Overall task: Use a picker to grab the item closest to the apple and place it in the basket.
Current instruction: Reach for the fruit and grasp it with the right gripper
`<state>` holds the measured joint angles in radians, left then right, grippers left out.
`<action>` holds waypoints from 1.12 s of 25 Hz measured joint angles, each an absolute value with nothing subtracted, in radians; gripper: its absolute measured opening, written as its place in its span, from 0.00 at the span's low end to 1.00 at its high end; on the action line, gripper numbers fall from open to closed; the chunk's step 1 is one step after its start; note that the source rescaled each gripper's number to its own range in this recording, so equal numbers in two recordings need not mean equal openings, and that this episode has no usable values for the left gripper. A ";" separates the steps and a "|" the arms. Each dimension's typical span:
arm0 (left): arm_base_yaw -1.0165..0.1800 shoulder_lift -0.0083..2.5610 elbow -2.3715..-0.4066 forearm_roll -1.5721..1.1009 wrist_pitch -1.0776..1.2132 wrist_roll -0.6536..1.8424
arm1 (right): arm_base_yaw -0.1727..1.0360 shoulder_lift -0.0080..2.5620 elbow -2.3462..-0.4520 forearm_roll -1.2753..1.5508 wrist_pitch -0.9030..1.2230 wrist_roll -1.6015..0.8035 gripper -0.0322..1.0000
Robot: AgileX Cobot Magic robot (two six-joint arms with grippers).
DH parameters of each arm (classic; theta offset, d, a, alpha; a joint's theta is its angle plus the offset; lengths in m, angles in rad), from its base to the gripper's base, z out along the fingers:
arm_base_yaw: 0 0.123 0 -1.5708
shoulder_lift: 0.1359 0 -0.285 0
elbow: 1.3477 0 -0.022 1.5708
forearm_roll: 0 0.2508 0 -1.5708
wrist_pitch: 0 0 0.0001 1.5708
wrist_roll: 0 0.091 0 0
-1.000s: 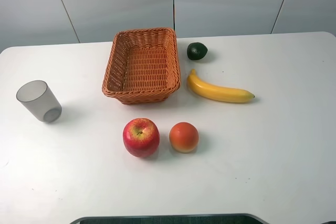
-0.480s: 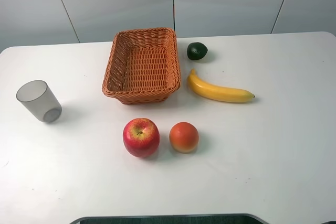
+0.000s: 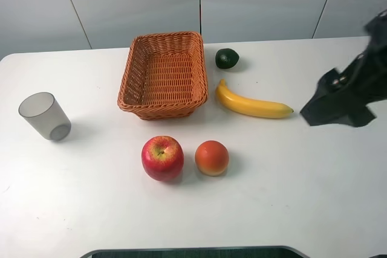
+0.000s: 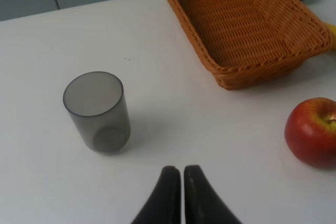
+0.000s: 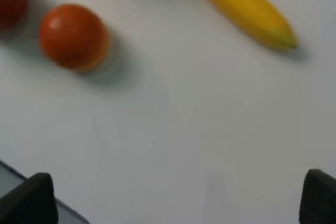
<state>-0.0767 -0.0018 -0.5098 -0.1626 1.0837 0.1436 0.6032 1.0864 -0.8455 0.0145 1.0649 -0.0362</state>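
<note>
A red apple [image 3: 162, 158] lies on the white table in front of the wicker basket [image 3: 163, 74]. An orange [image 3: 211, 158] sits just right of the apple, nearer to it than anything else. My right gripper [image 3: 332, 110] hovers at the table's right side, beyond the banana's tip. In the right wrist view it [image 5: 178, 203] stands open and holds nothing, with the orange [image 5: 73, 36] well away from it. My left gripper [image 4: 182, 192] is shut and empty, high above the table; the exterior view does not show it. The apple [image 4: 312, 131] and basket [image 4: 236, 24] appear in the left wrist view.
A yellow banana [image 3: 251, 104] lies right of the basket, with a dark avocado [image 3: 227, 58] behind it. A grey translucent cup [image 3: 44, 116] stands at the left. The table's front edge runs well below the apple and orange.
The right arm has come into the exterior view from the right side; earlier no arm showed. The fruit, basket and cup have not moved.
</note>
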 joint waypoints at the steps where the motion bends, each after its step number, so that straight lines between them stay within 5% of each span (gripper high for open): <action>1: -0.077 -0.002 -0.510 -0.163 1.084 0.144 | 0.641 1.121 -0.846 0.014 1.048 -0.050 1.00; 12: -0.077 -0.002 -0.510 -0.163 1.084 0.144 | 0.887 1.466 -0.846 0.071 0.827 -0.260 1.00; 28: -0.077 -0.002 -0.510 -0.163 1.084 0.144 | 0.924 1.754 -0.902 0.000 0.601 -0.333 1.00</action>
